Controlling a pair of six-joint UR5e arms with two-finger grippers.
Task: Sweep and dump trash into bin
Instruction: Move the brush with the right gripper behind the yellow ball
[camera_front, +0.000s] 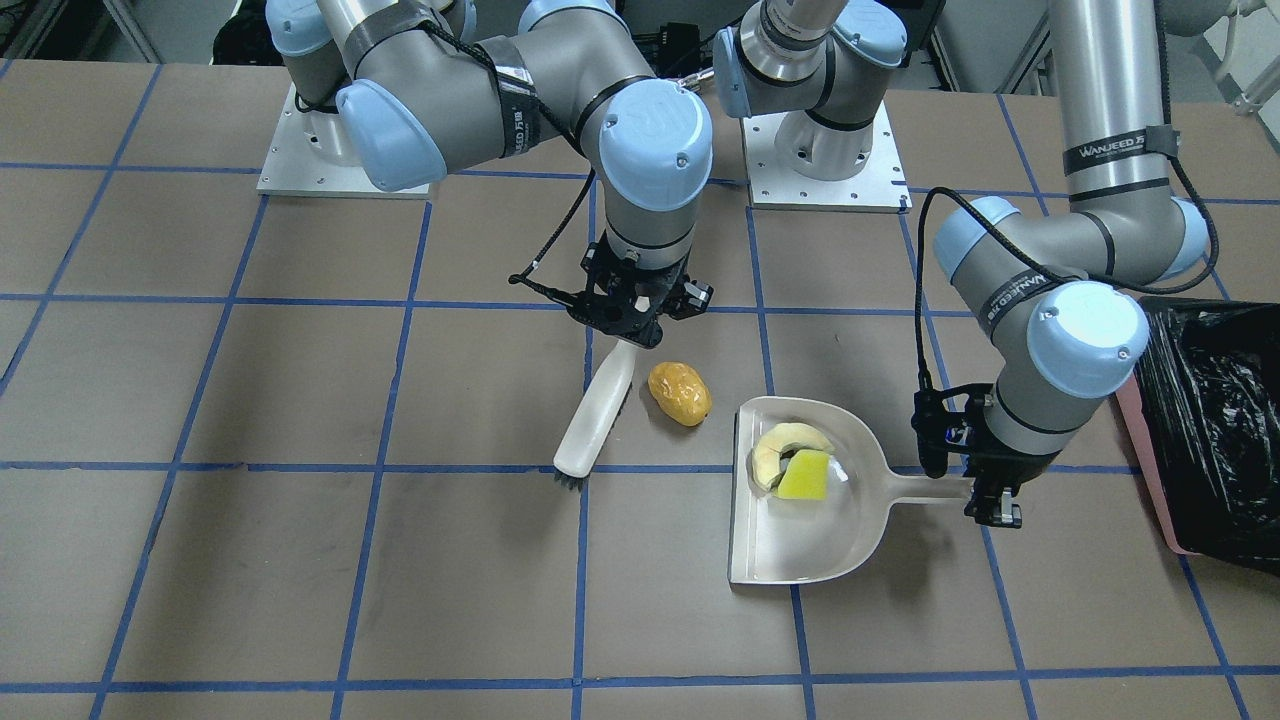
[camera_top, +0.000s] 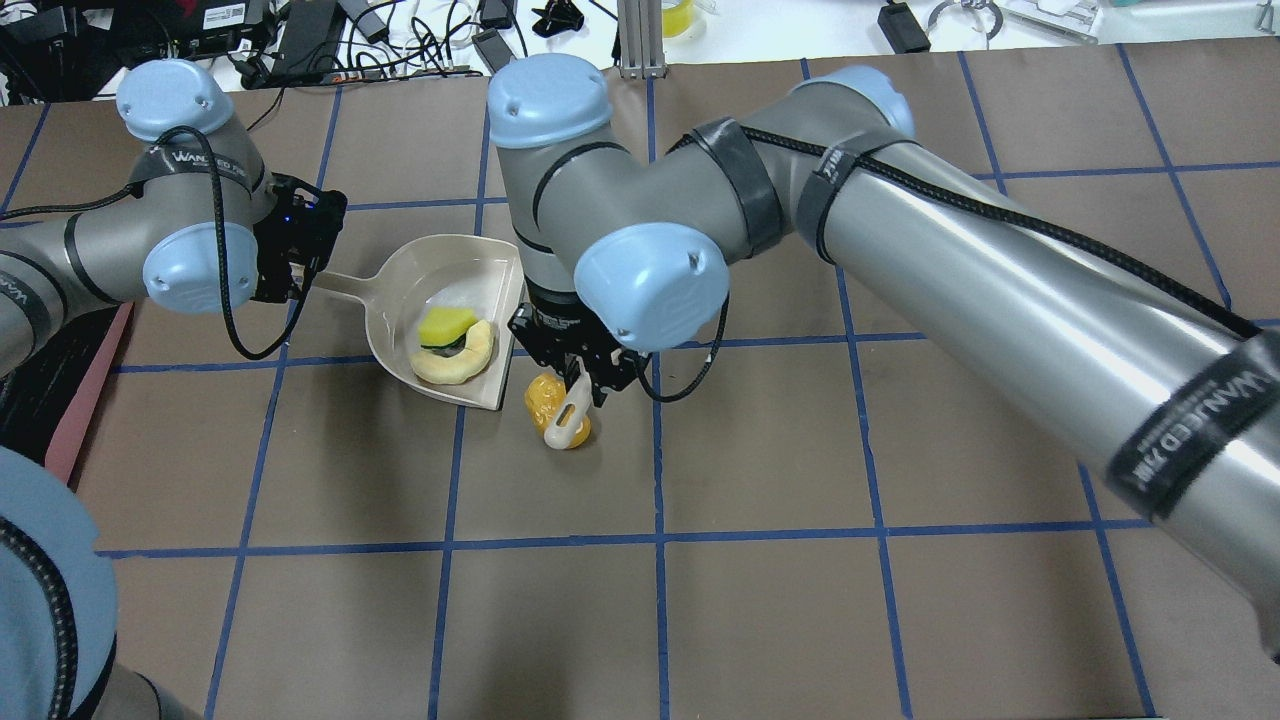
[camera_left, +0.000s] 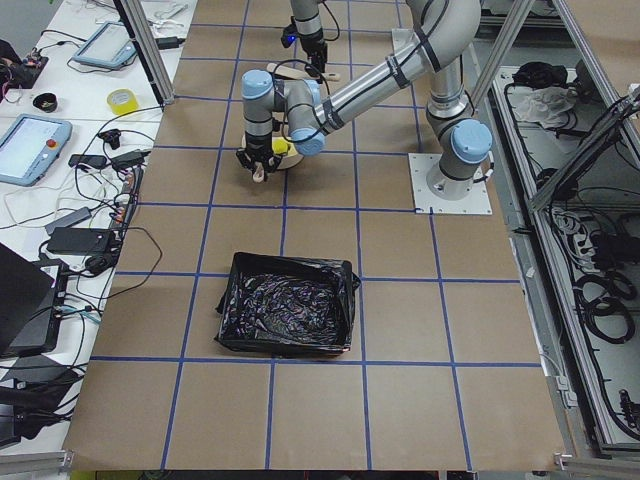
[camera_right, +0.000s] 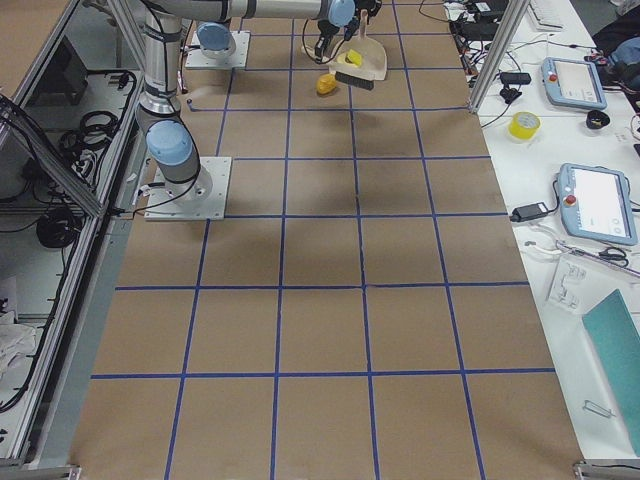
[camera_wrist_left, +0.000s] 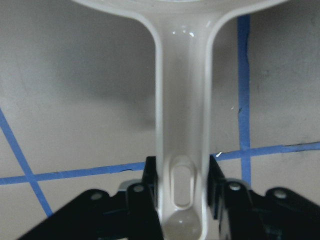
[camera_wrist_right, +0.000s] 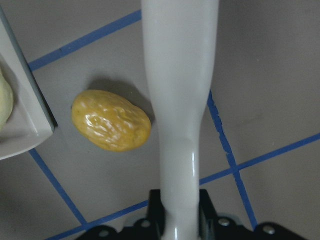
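Observation:
The orange-yellow lump (camera_front: 680, 393) lies on the table between the white brush (camera_front: 597, 410) and the beige dustpan (camera_front: 800, 545). It also shows in the right wrist view (camera_wrist_right: 111, 120), just left of the brush handle. The cream wedge slice (camera_front: 790, 440) and the yellow sponge piece (camera_front: 805, 475) lie inside the dustpan. My right gripper (camera_front: 640, 325) is shut on the brush handle (camera_wrist_right: 180, 125), with the bristles above the table. My left gripper (camera_front: 985, 490) is shut on the dustpan handle (camera_wrist_left: 182, 150). The pink bin (camera_front: 1215, 430) with its black bag stands just beyond the left arm.
The dustpan's open mouth faces the lump, with its edge (camera_wrist_right: 25, 115) a short way from it. The arm bases (camera_front: 825, 160) stand at the table's robot side. Blue tape lines grid the brown table.

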